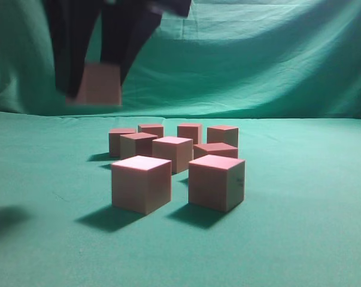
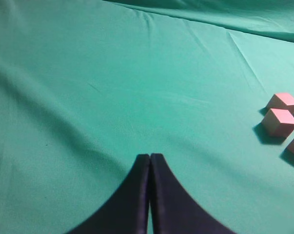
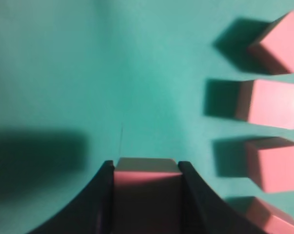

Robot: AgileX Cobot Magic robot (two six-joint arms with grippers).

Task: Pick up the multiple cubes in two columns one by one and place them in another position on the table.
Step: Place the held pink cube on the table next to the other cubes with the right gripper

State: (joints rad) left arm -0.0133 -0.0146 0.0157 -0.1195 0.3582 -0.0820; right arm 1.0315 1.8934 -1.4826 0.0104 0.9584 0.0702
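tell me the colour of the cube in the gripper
Pink, clearest in the right wrist view: cube in the right gripper.

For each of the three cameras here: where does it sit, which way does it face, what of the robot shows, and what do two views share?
Exterior view: low, above cube height, looking along the table toward the backdrop; the right gripper hangs high, holding one cube above the cubes on the cloth.
Left wrist view: above the table, facing down at a slant; the left gripper shows with its fingers together, cubes at the right edge.
Right wrist view: looking down past its fingers.
Shared: exterior and right wrist views both show the held cube.
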